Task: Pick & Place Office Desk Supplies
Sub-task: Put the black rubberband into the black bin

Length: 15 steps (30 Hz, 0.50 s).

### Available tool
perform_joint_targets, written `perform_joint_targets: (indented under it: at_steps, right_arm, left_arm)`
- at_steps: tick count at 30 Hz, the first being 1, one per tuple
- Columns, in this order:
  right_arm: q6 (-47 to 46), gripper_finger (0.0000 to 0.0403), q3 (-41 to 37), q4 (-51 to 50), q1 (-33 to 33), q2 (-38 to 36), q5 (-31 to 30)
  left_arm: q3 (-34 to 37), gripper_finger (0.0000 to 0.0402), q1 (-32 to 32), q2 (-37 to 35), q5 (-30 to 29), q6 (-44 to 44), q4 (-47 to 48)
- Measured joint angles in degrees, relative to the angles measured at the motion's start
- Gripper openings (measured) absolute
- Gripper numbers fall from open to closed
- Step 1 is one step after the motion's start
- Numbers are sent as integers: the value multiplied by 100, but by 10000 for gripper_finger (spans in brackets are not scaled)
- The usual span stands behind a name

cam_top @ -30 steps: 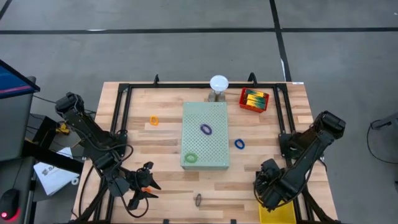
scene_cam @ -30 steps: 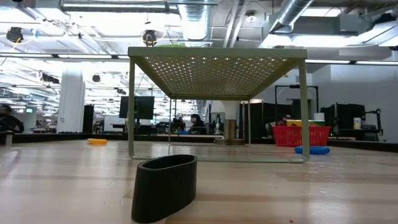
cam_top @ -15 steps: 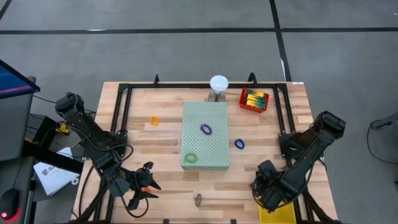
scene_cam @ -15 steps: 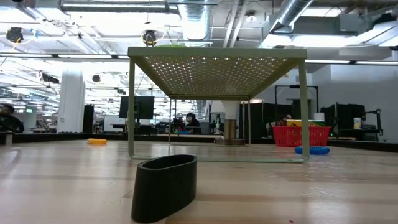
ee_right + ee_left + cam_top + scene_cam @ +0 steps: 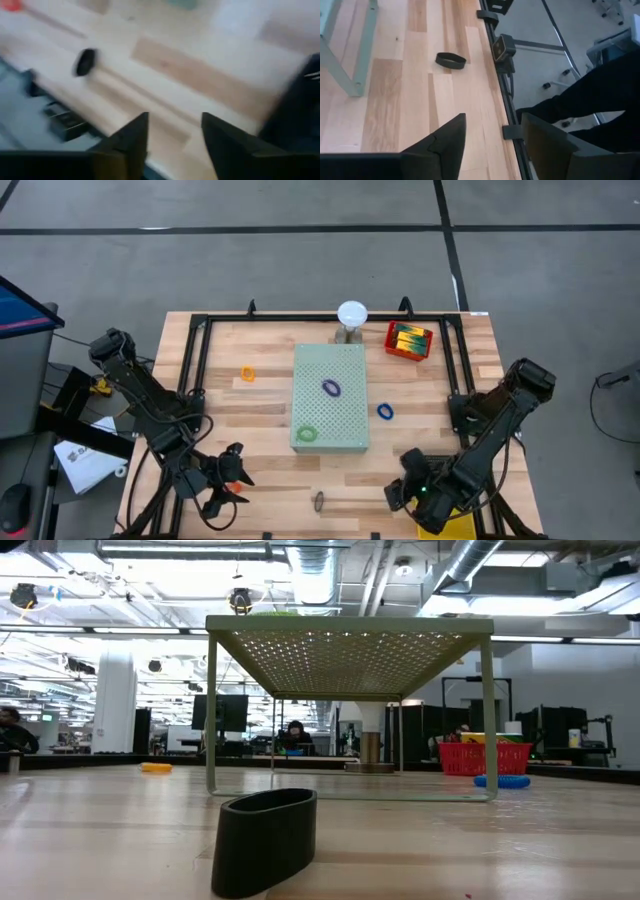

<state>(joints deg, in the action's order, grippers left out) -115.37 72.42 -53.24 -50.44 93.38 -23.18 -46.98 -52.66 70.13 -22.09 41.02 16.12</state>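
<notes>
Trouble ahead: right gripper (image 5: 400, 495), fingers apart and empty, swings along the desk's (image 5: 270, 395) front edge toward the black band (image 5: 318, 501); a nudge could knock it off. Left gripper (image 5: 222, 485) waits, parted.

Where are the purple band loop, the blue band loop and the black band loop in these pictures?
purple band loop (image 5: 332, 388): high view, on the loop's centre, atop the perforated board.
blue band loop (image 5: 385, 411): high view, on the loop's centre, lying on the table.
black band loop (image 5: 265, 840): low view, on its front wall.
</notes>
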Motion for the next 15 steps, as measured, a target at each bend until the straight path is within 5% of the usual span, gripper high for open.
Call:
perform_joint_targets:
  at_steps: [6, 15]
  right_arm:
    - [137, 255, 2, 984, 92, 0, -435]
    - [989, 260, 7, 2650, 251, 125, -571]
  left_arm:
    - [0, 224, 2, 0, 81, -14, -1]
    - [0, 250, -281, 0, 238, 4, -24]
